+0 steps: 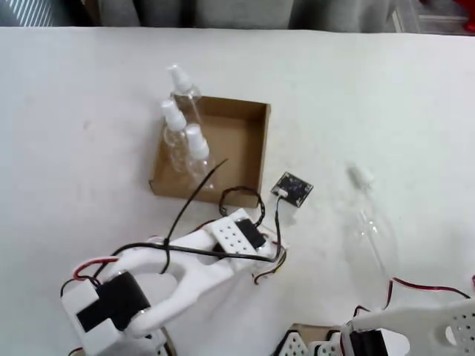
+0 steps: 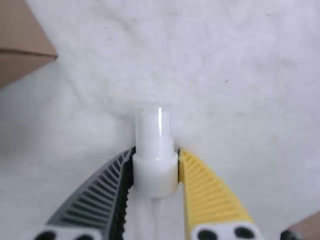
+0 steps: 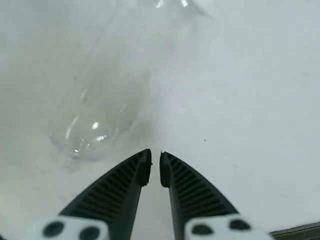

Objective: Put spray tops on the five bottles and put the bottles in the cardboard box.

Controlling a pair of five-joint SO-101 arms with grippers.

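My left gripper (image 2: 155, 167) is shut on a white spray top (image 2: 155, 150), its grey and yellow fingers clamping the collar just above the white table. In the high view the left arm's wrist (image 1: 236, 237) hangs just in front of the cardboard box (image 1: 249, 144). Three clear bottles with spray tops (image 1: 185, 137) stand upright along the box's left side. A fourth clear bottle (image 1: 369, 222) lies on the table to the right, a white top (image 1: 361, 176) at its far end. My right gripper (image 3: 155, 167) is shut on nothing, just short of that bottle's base (image 3: 100, 115).
A small black circuit board (image 1: 292, 189) on a cable sits between the box and the lying bottle. Black and red cables trail over the left arm. The box corner (image 2: 22, 47) lies close beside the left gripper. The right arm (image 1: 415, 326) is at the table's near right edge.
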